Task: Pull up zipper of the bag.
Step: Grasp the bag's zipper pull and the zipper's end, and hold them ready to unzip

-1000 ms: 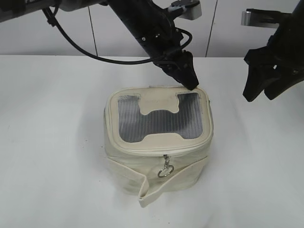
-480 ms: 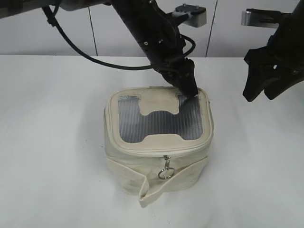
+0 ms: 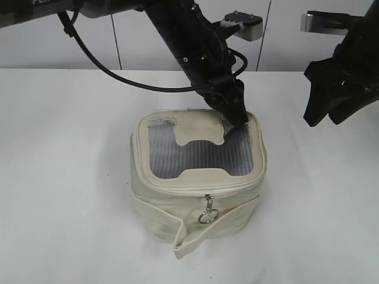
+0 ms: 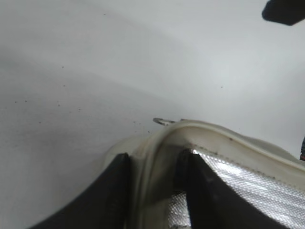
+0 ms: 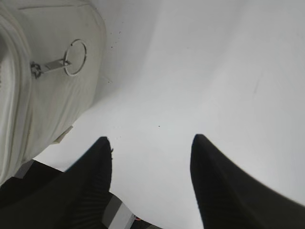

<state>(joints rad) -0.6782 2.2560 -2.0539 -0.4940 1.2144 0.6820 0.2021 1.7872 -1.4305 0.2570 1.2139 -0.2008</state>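
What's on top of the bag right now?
The left gripper presses on the bag lid's back right corner, its fingers straddling the rim there. The mesh panel and H-shaped patch show; the zipper beneath the fingers is hidden.

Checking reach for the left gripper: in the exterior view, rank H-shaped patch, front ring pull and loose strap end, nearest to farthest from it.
1. H-shaped patch: on the lid, just beside the left gripper.
2. Front ring pull: hanging on the bag's near face, centre.
3. Loose strap end: lowest, at the near-left bottom.
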